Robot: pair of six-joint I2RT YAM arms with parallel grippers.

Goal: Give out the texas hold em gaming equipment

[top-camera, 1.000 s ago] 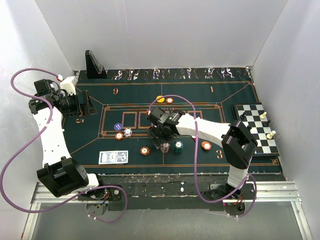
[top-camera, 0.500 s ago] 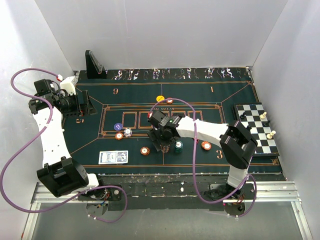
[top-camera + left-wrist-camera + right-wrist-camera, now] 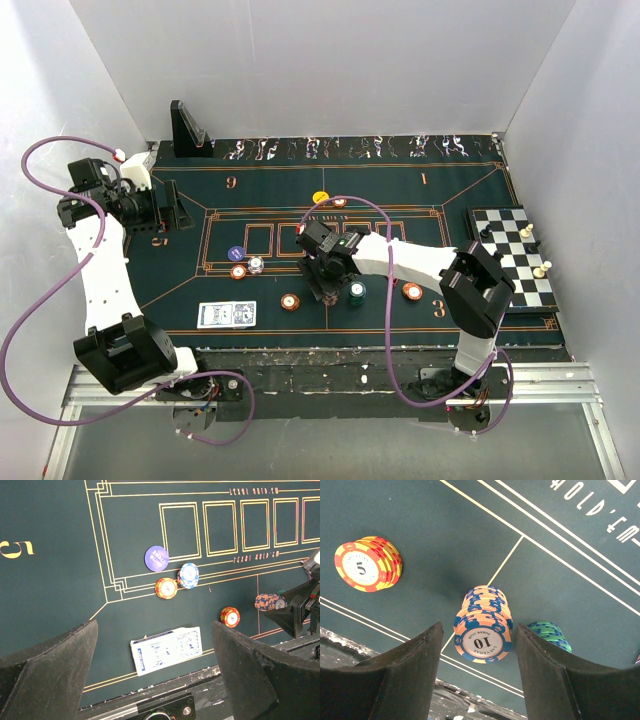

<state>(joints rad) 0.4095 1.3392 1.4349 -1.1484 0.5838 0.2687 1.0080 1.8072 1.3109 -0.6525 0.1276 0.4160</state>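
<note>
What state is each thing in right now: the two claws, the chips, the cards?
Left gripper: open, holding nothing.
Right gripper: open, straddling the orange-blue stack.
Orange-blue stack: upright, not gripped.
Red-yellow stack: upright, untouched.
Cards: flat on the mat.

You're looking at plain white walls (image 3: 320, 60) closing in three sides of your bench (image 3: 330, 356), its top covered by a dark green poker mat (image 3: 270, 185) with gold lines; light is even, shadows soft.
</note>
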